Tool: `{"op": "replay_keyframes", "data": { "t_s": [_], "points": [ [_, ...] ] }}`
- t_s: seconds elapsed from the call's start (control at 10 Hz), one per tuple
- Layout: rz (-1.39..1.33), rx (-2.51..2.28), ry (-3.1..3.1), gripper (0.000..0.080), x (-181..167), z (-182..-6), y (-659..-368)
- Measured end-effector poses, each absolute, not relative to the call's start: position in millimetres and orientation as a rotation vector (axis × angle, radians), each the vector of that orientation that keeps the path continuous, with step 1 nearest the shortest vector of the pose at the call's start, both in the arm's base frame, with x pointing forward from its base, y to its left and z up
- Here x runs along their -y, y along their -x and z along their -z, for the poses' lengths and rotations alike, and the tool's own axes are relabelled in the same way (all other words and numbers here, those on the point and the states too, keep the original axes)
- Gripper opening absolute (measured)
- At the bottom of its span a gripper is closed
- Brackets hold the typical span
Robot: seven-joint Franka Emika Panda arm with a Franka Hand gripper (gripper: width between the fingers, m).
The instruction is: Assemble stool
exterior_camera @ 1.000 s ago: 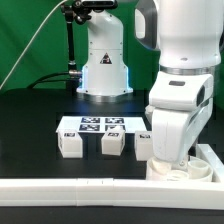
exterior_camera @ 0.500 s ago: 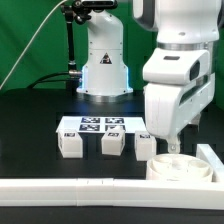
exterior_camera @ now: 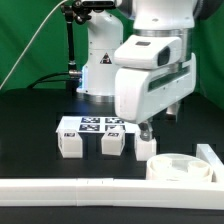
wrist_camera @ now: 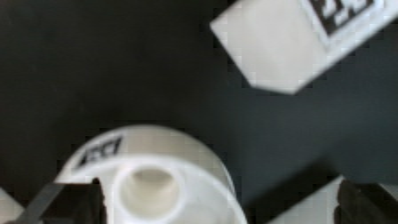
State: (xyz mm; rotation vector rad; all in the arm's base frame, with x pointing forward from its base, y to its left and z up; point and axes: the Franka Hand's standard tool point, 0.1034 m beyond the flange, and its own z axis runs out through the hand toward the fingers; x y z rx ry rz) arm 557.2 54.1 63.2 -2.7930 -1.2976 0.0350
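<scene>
The round white seat disc (exterior_camera: 181, 166) lies on the black table at the exterior view's right, inside the rail's corner. Three short white legs (exterior_camera: 70, 146) (exterior_camera: 112, 144) (exterior_camera: 147, 147) stand in a row to its left. My gripper (exterior_camera: 160, 122) hangs open above the rightmost leg and the seat, touching neither. In the wrist view the seat (wrist_camera: 160, 175) shows as a rounded white form with a hole and a tag on its side. One leg (wrist_camera: 288, 42) lies beyond it. My dark fingertips (wrist_camera: 43, 206) stand wide apart with nothing gripped.
The marker board (exterior_camera: 95, 124) lies flat behind the legs. A long white L-shaped rail (exterior_camera: 90, 189) runs along the front and turns back at the right (exterior_camera: 211, 156). A white robot base (exterior_camera: 104, 70) stands at the back.
The gripper was shut low over the seat. It has opened, let the seat go, risen and moved toward the exterior view's left. The seat stays on the table.
</scene>
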Motion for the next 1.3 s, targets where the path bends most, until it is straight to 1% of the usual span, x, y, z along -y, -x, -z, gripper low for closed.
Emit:
{"op": "replay_keyframes", "data": {
  "t_s": [0.3,0.4,0.5,0.6,0.7,0.8,0.9,1.3],
  "points": [
    [-0.037,1.243,2.815,0.0649,-55,-62.9,-557],
    [-0.04,1.122,2.867,0.0649,-53,-62.8,-557],
    [-0.041,1.019,2.914,0.0649,-42,-62.3,-558],
    [-0.003,0.852,2.98,0.0649,-39,-62.0,-559],
    [0.023,0.701,3.022,0.0649,-36,-60.5,-554],
    [0.113,0.493,3.075,0.0649,-30,-60.4,-554],
    [0.095,0.439,3.079,0.0649,-32,-58.6,-550],
    [0.089,0.02,3.078,0.0649,-35,-58.2,-550]
  ]
}}
